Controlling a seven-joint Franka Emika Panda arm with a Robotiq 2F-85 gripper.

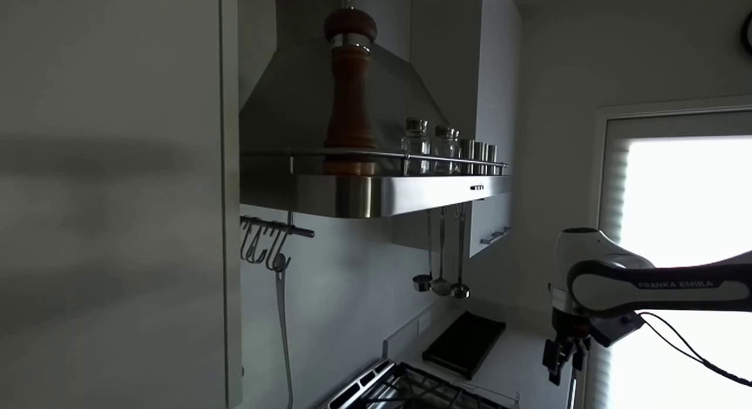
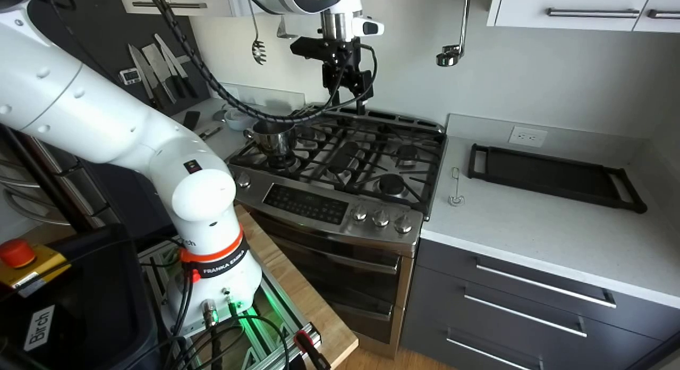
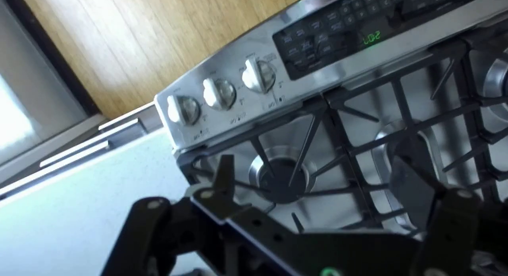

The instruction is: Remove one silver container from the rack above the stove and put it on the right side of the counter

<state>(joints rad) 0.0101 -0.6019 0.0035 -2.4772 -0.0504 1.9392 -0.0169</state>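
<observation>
Several small silver containers [image 1: 467, 156] stand in a row at the far end of the rack [image 1: 437, 185] on the range hood, behind its rail, in an exterior view. They are out of view in the wrist view. My gripper [image 1: 567, 362] points down, well below and apart from the rack. It also shows in an exterior view [image 2: 348, 100] and in the wrist view [image 3: 317, 171]. Its fingers are wide apart with nothing between them, above the stove [image 2: 409, 173]. The counter right of the stove [image 2: 531, 242] is light grey and also shows in the wrist view [image 3: 99, 192].
A tall wooden pepper mill [image 1: 351, 97] and glass jars [image 1: 416, 144] share the rack. Ladles [image 1: 460, 288] hang below the hood. A black griddle tray [image 2: 547, 173] and a small whisk [image 2: 456, 192] lie on the right counter. A metal pot [image 2: 273, 139] sits on the stove.
</observation>
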